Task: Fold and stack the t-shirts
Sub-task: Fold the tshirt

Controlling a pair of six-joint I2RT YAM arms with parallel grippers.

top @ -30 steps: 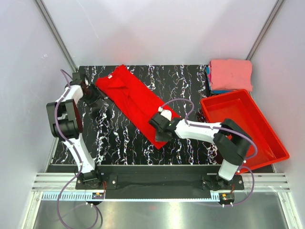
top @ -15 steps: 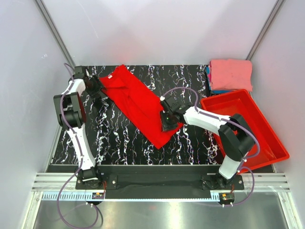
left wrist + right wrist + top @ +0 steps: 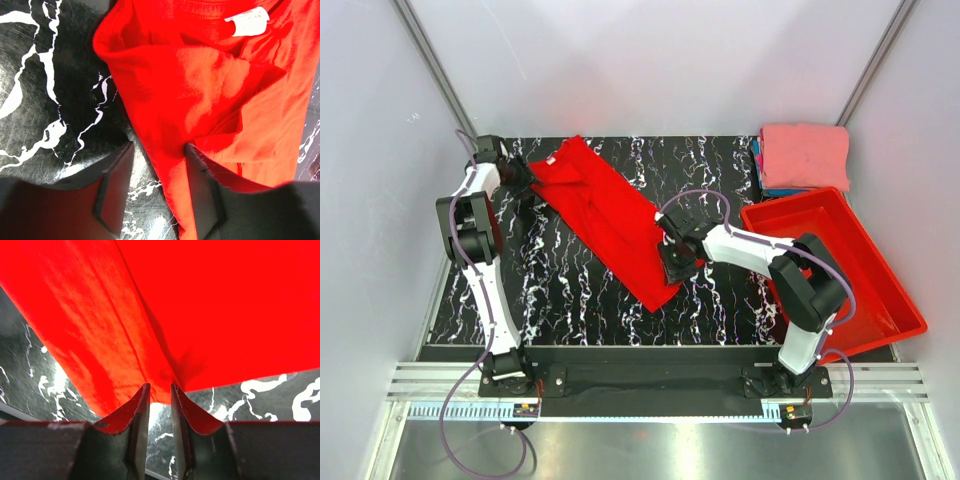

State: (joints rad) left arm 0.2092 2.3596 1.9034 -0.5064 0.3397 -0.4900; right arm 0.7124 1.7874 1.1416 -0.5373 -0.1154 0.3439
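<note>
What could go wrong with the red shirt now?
The right tool is part open over only the very edge of the red t-shirt, so the cloth might slip out when pulled. The left tool is open over a bunched, folded-over bit near the collar. It might grab a lump, and the fold could turn out crooked. The right arm looks close to the red bin and might bump it.

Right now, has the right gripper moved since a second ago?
Yes. The right gripper slid right along the red t-shirt, toward the red bin.
</note>
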